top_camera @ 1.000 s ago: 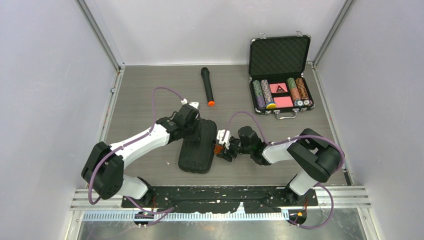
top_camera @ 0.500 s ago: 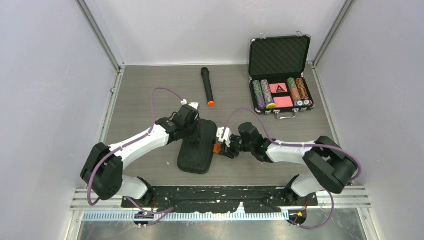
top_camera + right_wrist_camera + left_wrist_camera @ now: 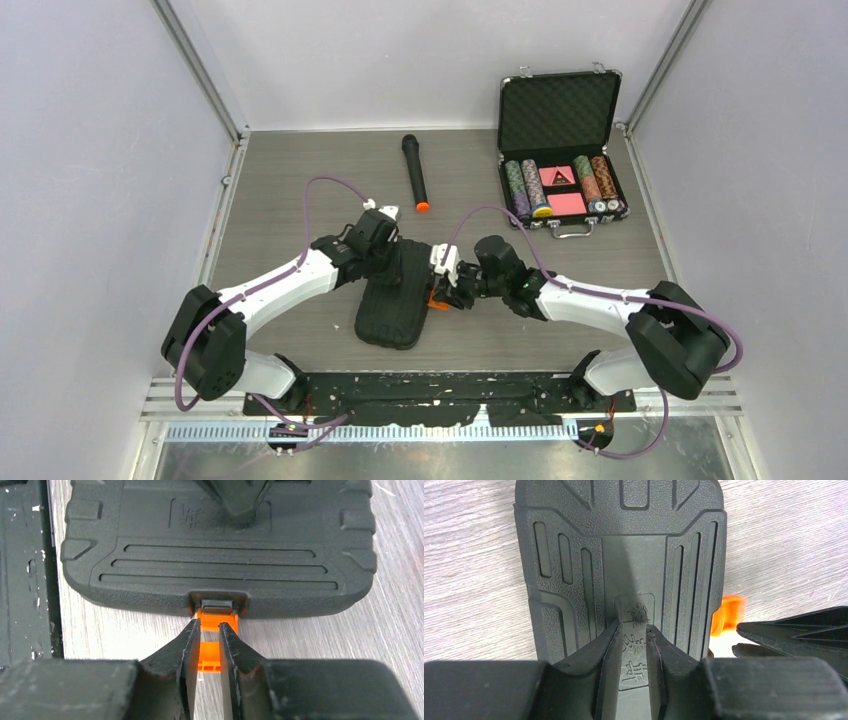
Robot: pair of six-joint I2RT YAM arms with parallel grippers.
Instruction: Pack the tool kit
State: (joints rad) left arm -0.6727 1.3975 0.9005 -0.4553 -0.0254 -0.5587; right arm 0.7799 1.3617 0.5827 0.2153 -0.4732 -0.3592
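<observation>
The right hand point(image 3: 209, 626) has its fingers close together and holds nothing; the orange latch point(image 3: 216, 616) shows beyond them, through the slit between them. Just beyond the fingertips lies the kit point(image 3: 220, 560), shut and flat on the desk point(image 3: 325, 630). Its long edge runs across the hand's front, with the latch at the middle of that edge. At the far side of the lid, the tip of the left hand comes down from the opposite side.

The left hand point(image 3: 631, 628) has its fingers a little apart with nothing between them. Their tips are down on the flat middle panel of the lid, so the kit lies directly under and ahead of this hand, running lengthwise away from it. To this hand's right, at the kit's edge, the latch shows beside the right hand's fingers.

From above, the kit sits between the two hands, touched by the left one only. Well beyond them lie a microphone point(image 3: 415, 173) and, farther right, an open chip case point(image 3: 560, 150).
</observation>
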